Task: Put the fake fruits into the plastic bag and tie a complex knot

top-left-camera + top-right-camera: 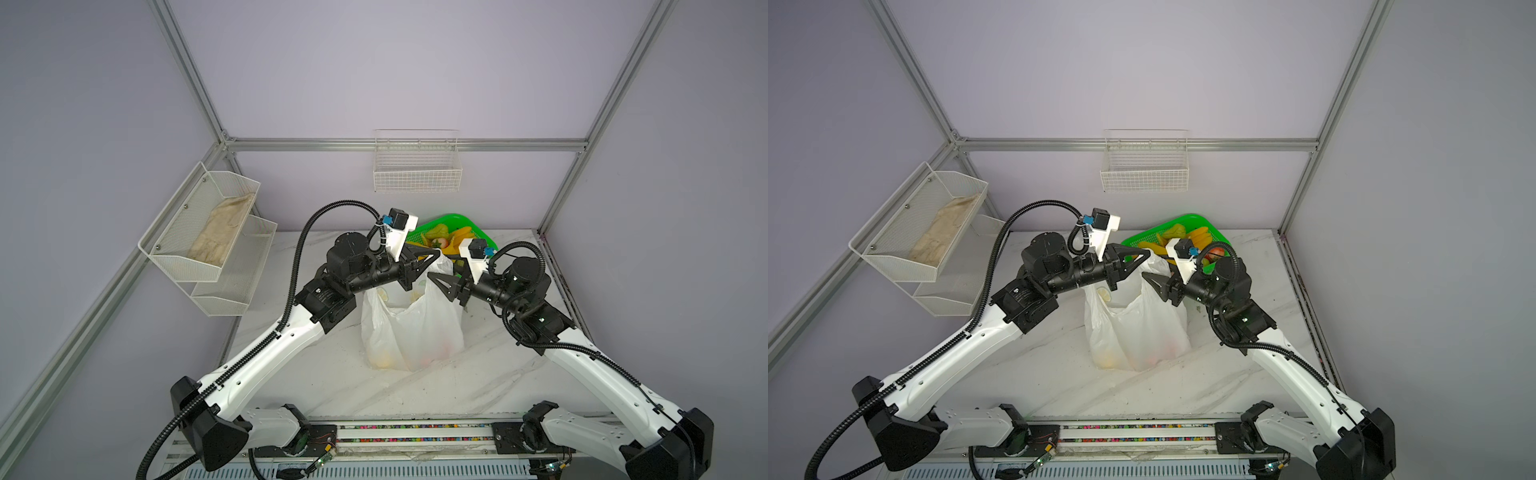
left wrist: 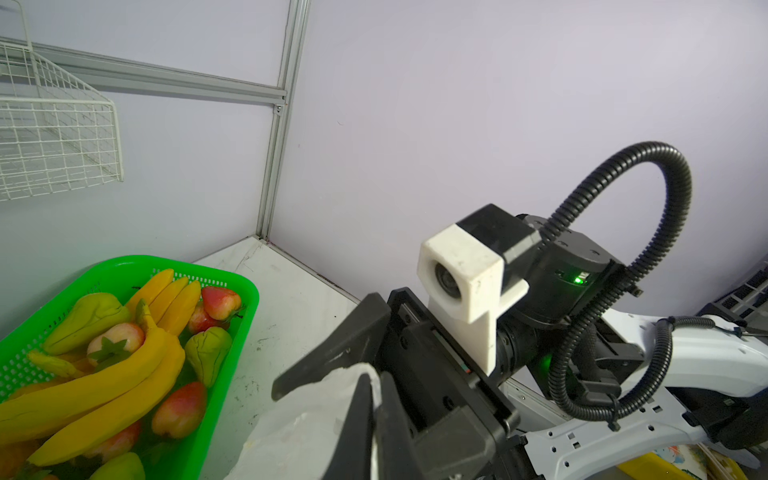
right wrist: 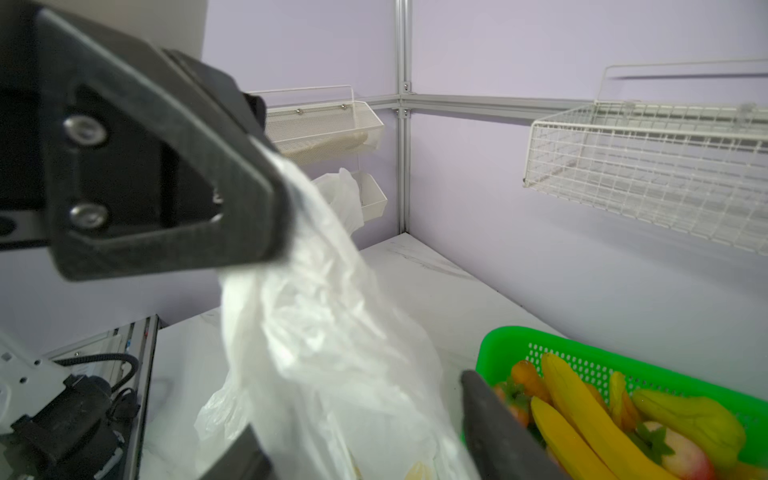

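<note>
Plastic bag (image 1: 411, 328) held at its top
Film is pinched in the left tool (image 1: 436, 254); the right tool (image 1: 433, 277) is spread around it.

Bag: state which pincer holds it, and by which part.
The left pincer is shut on the bag, pinching the top of one handle. The right pincer has its jaws apart around the plastic close by, not clamped.
</note>
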`<action>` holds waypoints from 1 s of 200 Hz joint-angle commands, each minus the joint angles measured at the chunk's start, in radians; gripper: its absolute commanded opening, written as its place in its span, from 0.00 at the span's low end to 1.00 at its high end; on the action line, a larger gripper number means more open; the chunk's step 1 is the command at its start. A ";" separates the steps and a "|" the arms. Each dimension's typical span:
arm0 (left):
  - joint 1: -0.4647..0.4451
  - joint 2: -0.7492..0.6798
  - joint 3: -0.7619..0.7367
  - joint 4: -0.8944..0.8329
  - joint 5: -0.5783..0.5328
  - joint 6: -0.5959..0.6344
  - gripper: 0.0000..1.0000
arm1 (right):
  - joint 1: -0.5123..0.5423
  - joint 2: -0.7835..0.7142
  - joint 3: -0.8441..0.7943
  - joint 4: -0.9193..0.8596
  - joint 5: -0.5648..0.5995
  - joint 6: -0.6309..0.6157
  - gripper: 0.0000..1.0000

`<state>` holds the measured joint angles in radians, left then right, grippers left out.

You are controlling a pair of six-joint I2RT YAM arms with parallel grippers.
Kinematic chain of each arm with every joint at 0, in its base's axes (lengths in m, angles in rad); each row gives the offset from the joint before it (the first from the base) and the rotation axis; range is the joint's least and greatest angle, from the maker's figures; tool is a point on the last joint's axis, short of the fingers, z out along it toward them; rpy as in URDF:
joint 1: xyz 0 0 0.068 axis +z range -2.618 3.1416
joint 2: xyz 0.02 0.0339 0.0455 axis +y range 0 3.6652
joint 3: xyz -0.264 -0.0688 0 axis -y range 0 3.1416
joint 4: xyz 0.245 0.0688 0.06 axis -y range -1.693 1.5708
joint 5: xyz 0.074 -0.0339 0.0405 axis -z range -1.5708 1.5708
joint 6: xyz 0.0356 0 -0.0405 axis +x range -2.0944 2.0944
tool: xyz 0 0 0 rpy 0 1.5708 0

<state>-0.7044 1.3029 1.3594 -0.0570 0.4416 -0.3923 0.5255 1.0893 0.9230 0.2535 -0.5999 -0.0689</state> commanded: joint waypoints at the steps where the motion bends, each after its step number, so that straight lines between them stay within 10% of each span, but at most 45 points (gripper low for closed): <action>1: 0.000 -0.025 -0.043 0.103 -0.010 -0.045 0.00 | -0.016 0.024 -0.078 0.118 -0.133 -0.003 0.38; 58: 0.000 -0.025 -0.093 0.167 -0.063 -0.107 0.00 | -0.015 0.027 -0.215 0.308 -0.141 0.078 0.14; 117: -0.003 -0.022 -0.121 0.203 -0.069 -0.164 0.00 | -0.006 -0.047 -0.314 0.500 0.120 0.182 0.79; 158: -0.010 -0.014 -0.119 0.210 -0.069 -0.181 0.00 | 0.049 -0.045 -0.322 0.562 0.273 0.182 0.84; 200: -0.015 -0.013 -0.112 0.212 -0.075 -0.186 0.00 | 0.070 0.039 -0.230 0.550 0.095 0.121 0.86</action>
<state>-0.7105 1.3029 1.2694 0.0975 0.3805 -0.5648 0.5896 1.0885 0.6300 0.7589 -0.3954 0.0921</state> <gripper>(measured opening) 0.047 0.860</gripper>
